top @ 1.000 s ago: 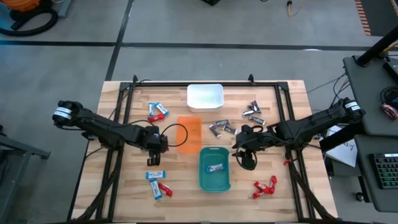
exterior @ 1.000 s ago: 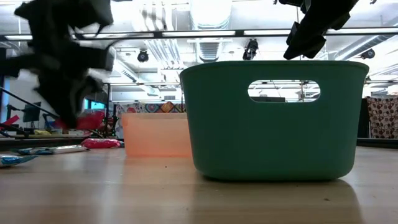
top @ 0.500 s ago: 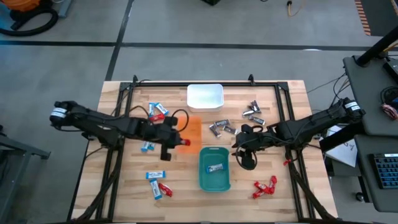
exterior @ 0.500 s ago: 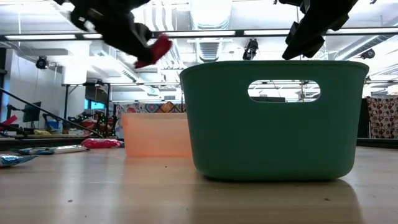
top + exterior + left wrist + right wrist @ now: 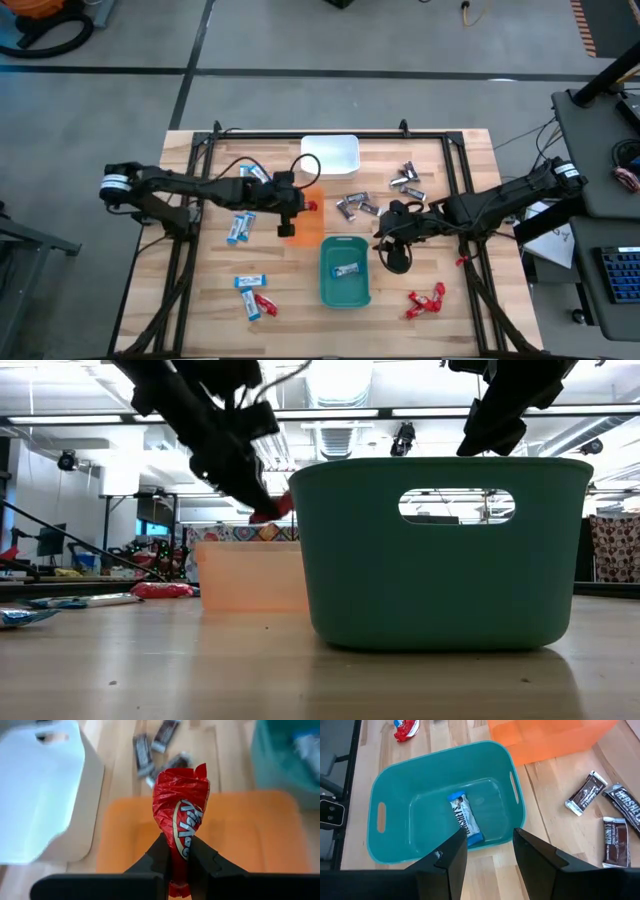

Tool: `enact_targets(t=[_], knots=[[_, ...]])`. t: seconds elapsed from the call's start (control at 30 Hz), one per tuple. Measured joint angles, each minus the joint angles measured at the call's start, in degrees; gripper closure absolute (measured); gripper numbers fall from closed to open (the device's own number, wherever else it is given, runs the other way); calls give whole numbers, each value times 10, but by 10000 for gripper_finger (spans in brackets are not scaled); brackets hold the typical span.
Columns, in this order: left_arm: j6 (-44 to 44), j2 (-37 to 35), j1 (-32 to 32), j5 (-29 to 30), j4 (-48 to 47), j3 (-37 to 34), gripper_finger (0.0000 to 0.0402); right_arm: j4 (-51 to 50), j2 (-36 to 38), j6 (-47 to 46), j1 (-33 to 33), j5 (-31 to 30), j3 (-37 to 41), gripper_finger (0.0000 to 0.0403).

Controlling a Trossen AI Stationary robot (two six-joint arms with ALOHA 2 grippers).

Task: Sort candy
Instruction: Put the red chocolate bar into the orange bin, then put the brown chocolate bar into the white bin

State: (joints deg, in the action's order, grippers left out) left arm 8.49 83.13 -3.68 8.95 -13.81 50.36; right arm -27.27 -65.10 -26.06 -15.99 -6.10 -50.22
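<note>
My left gripper (image 5: 293,207) is shut on a red candy (image 5: 181,815) and hangs over the orange tray (image 5: 308,228); the low view shows the candy (image 5: 274,511) above the tray's rim (image 5: 250,547). My right gripper (image 5: 397,250) stands open and holds nothing, above the right side of the teal tray (image 5: 328,285). In that tray lies a blue-and-white candy (image 5: 466,820). More candy lies flat on the table: blue-and-white (image 5: 240,228), red (image 5: 425,298) and dark (image 5: 355,207) pieces. My left gripper pinches the red candy between its two fingers (image 5: 159,856) at the wrapper's near end (image 5: 180,851). The fingers slant down from the table's left. The rest of the candy sticks out past the fingertips, lifted clear above the orange tray.
A white tray (image 5: 330,155) stands at the far middle, just beyond the orange one. The three trays sit close together in the table's middle. Dark candies (image 5: 405,180) lie at the far right, and cables run along the table's sides.
My left gripper, shut, has carried the red candy from the middle-left candies toward the table's right and far edge, rising, and has turned as it went. The candy is now over the orange tray.
</note>
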Motion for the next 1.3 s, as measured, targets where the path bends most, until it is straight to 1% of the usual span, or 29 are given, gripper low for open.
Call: enact_targets(t=[0.3, 0.4, 0.6, 0.7, 0.8, 0.97, 1.1, 1.2, 1.3], knots=[[0, 56, -28, 0, -64, 46, 379, 0, 0, -21, 2, 0, 0, 250], [0, 72, -29, 0, -81, 58, 366, -3, 0, -39, 2, -1, 0, 250], [5, 94, -29, 0, -94, 72, 325, -33, 0, -80, 2, -10, 0, 250], [7, 97, -29, 0, -97, 72, 307, -62, 0, -124, 5, -31, 0, 250], [7, 91, -29, 0, -103, 73, 295, -108, 0, -185, 16, -36, 0, 250], [5, 62, -29, -1, -104, 72, 290, -197, -2, -272, 35, -37, 0, 250], [-1, 36, -28, -24, -92, 72, 295, -246, -2, -318, 48, -38, 1, 250], [-2, 20, -28, -73, -72, 70, 299, -268, -2, -344, 56, -43, 2, 250], [-4, 6, -21, -127, -41, 61, 305, -269, -2, -360, 62, -44, 6, 250]])
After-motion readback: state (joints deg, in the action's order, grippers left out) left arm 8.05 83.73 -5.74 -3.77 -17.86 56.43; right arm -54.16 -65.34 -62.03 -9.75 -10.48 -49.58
